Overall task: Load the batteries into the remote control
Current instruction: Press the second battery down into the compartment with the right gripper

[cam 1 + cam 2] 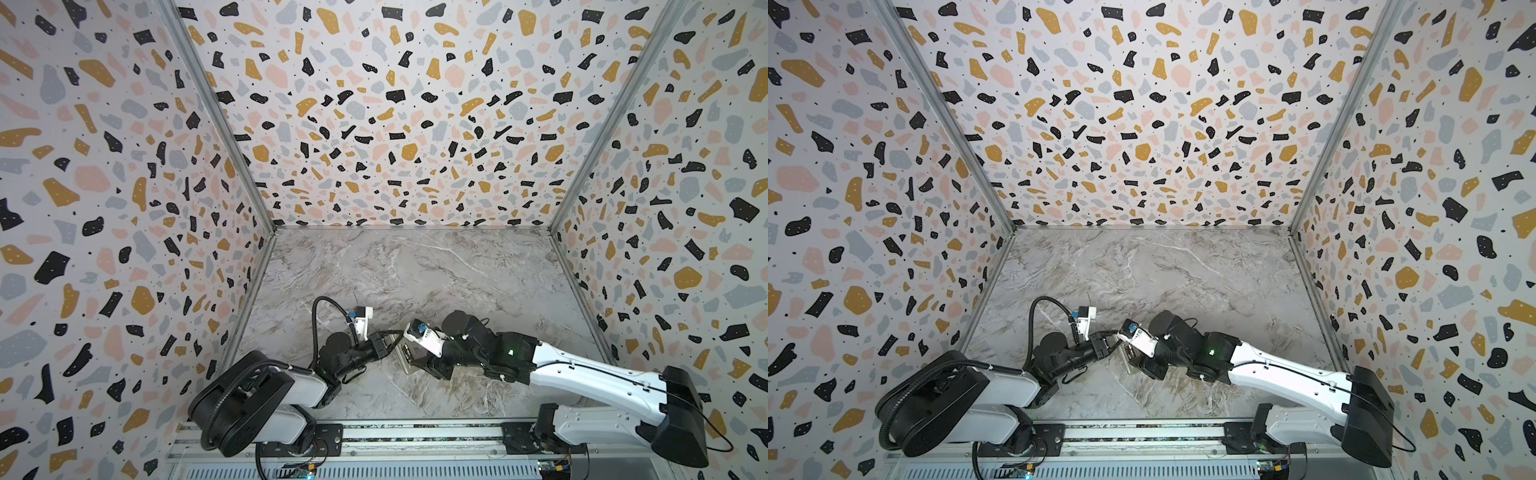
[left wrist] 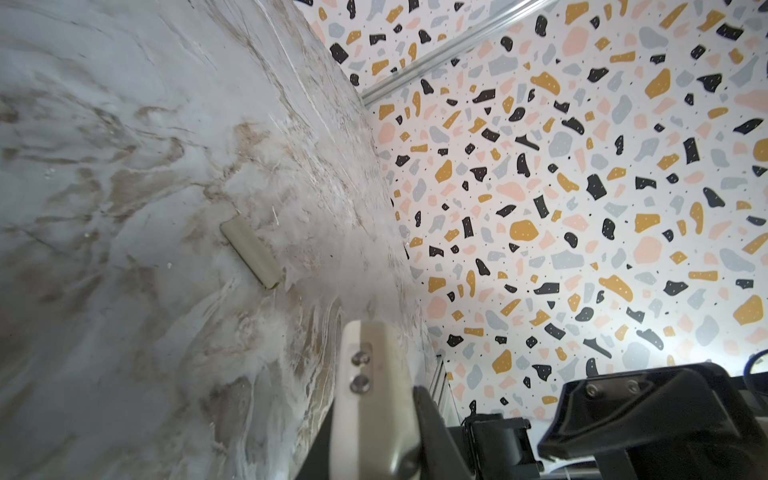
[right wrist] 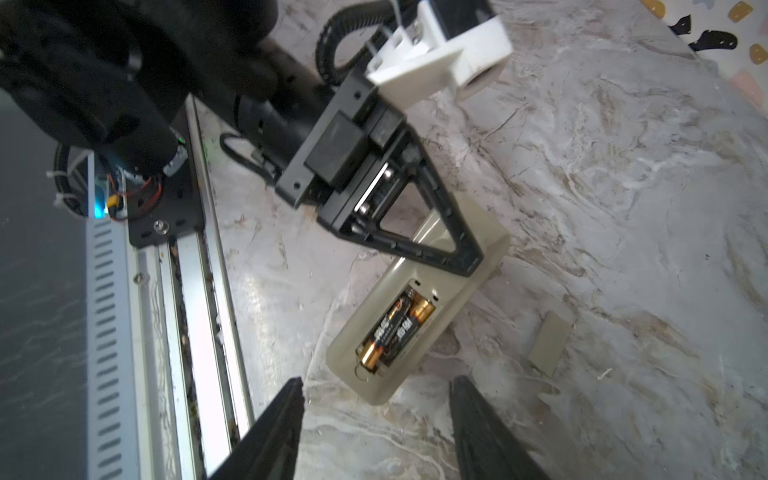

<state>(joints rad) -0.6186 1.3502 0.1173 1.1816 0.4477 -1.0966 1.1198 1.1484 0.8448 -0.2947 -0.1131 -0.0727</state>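
The remote control (image 3: 419, 307) is held back up above the marble table, seen in both top views between the two arms (image 1: 405, 355) (image 1: 1128, 355). Two batteries (image 3: 395, 328), dark with gold ends, lie side by side in its battery recess. My left gripper (image 3: 469, 259) is shut on the remote's far end. In the left wrist view the remote (image 2: 370, 399) shows edge-on between the jaws. My right gripper (image 3: 376, 384) is open just off the remote's near end, with nothing between its fingers.
A small flat pale cover plate (image 3: 549, 344) (image 2: 251, 252) lies loose on the table. The metal rail (image 3: 195, 291) runs along the table's front edge close by. Patterned walls (image 1: 395, 124) enclose the table on three sides.
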